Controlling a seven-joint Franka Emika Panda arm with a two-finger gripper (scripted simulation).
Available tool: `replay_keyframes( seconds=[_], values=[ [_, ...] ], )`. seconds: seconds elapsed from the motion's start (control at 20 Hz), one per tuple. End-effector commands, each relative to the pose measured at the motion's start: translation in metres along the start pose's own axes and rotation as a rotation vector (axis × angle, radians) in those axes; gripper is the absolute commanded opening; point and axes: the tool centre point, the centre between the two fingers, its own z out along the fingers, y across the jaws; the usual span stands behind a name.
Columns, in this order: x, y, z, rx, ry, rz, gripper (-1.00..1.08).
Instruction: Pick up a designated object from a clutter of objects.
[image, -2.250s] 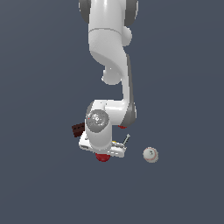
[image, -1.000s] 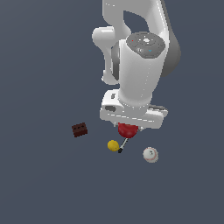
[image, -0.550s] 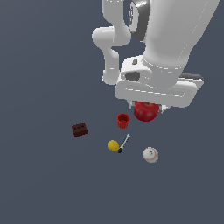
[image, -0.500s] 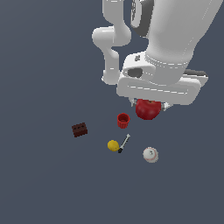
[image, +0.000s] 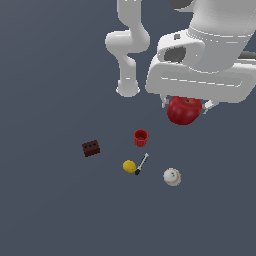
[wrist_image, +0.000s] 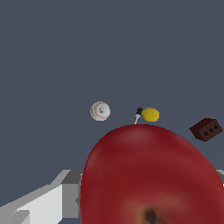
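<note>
1. Your claw (image: 184, 106) is clamped on the red apple (image: 184, 110), holding it high above the worktop (image: 50, 200)
2. Below lie the red cup (image: 141, 137), lemon (image: 129, 166), screwdriver (image: 141, 164), baseball (image: 171, 177) and brown brick (image: 91, 148)
3. In the wrist view the apple's stem dimple (wrist_image: 151, 216) faces you

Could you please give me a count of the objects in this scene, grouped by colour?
Red: 2, apple and cup
Yellow: 1, lemon
Brown: 1, brick
White: 1, baseball
Black-handled: 1, screwdriver
Total: 6
</note>
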Motion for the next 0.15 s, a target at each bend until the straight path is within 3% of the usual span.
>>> replay_keyframes(
  seconds=[0.0, 0.1],
  values=[
    [-0.0001, -0.0021, -0.0051, 0.001, 0.001, 0.001, -1.00],
    [0.0000, -0.0024, -0.0055, 0.001, 0.001, 0.001, -1.00]
  ],
)
